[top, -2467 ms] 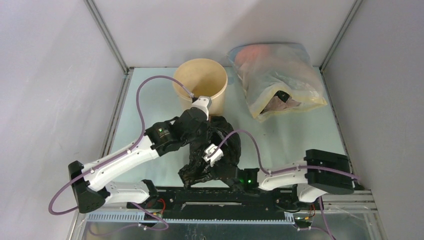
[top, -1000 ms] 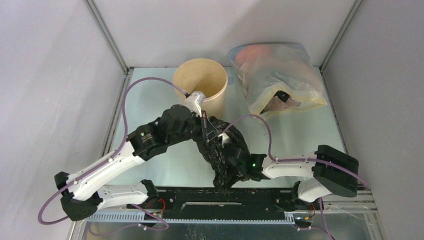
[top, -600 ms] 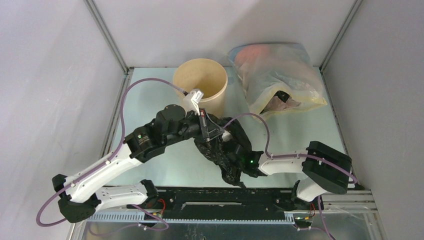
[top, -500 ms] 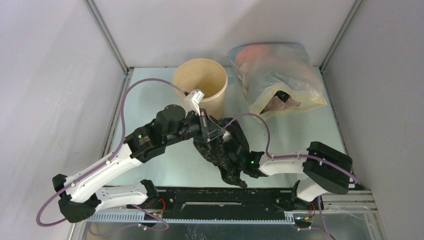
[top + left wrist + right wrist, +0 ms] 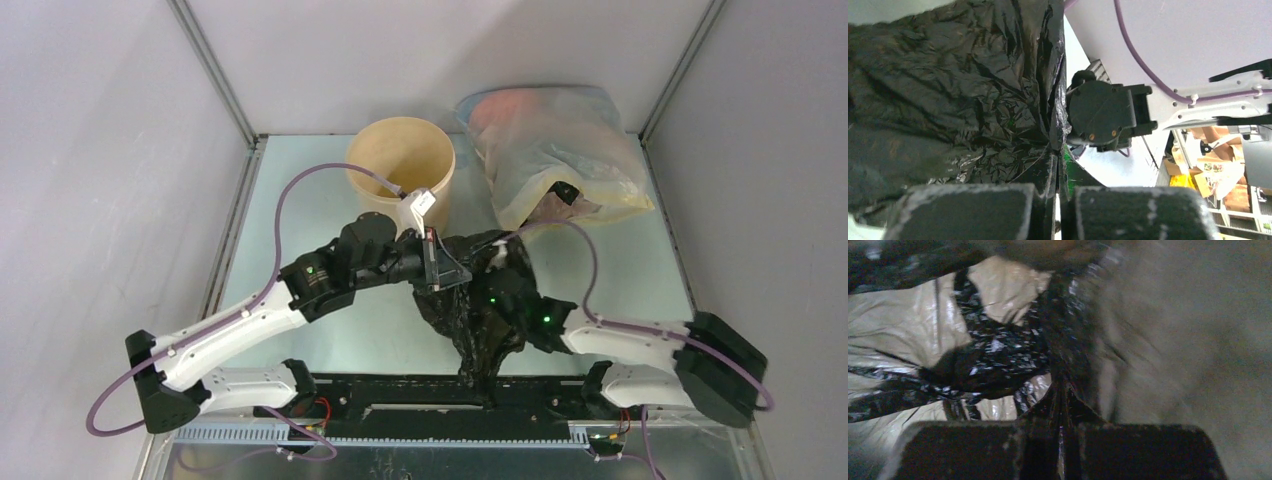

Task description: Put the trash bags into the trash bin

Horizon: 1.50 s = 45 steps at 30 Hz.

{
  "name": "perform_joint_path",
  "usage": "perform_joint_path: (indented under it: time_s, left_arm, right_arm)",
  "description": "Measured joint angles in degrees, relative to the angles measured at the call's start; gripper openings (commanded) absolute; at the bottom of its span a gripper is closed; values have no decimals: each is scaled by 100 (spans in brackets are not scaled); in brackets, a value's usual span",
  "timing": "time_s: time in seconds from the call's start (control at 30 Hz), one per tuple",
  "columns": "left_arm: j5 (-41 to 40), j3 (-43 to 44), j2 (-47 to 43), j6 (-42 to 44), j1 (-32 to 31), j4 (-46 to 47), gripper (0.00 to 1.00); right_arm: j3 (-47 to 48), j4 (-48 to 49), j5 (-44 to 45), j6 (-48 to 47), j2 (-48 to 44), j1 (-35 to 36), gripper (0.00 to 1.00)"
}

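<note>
The black trash bag [image 5: 478, 318] hangs crumpled between my two arms, in front of the tan trash bin [image 5: 400, 160], which stands at the back centre. My left gripper [image 5: 443, 268] is shut on the bag's upper left edge, just below and to the right of the bin. In the left wrist view its fingertips [image 5: 1058, 156] pinch a fold of black plastic [image 5: 958, 85]. My right gripper [image 5: 497, 262] is shut on the bag's upper right part. In the right wrist view the closed gripper [image 5: 1063, 392] holds the crinkled film [image 5: 998, 355], blurred.
A large translucent whitish-yellow bag [image 5: 560, 150] with pinkish contents lies at the back right, next to the bin. Grey walls close in the table on the left, the back and the right. The black rail [image 5: 400, 390] with the arm bases runs along the near edge.
Both grippers have moved to the right with the black bag still held. The right arm's elbow has swung out to the right, and the bag now hangs further right and closer to the rail.
</note>
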Motion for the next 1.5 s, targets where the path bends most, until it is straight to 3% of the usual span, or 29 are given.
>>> perform_joint_path:
  time_s: [0.2,0.3,0.4,0.67,0.93,1.07,1.3,1.5]
  left_arm:
    - [-42,-116,-293,-4,-33,179,0]
    - [-136,-306,-533,-4,-33,254,0]
    - [-188,-542,-605,-13,-33,337,0]
    - [-87,-1394,-420,-297,-35,785,0]
    - [-90,-1639,-431,-337,-55,883,0]
    - [-310,-1250,-426,-240,-39,629,0]
    - [-319,391,-55,87,-28,507,0]
    - [-186,463,138,103,-28,557,0]
  right_arm:
    - [-310,-1799,1246,251,-1950,-212,0]
    - [-310,-2146,1377,181,-2695,-212,0]
    - [-310,-2138,1174,81,-2870,-199,0]
    - [-308,-1447,885,-17,-1314,70,0]
    - [-317,-922,780,155,-313,-391,0]
    - [-391,-787,649,297,-136,-372,0]
    - [-487,-302,621,461,437,55,0]
    - [-494,-129,494,627,1075,175,0]
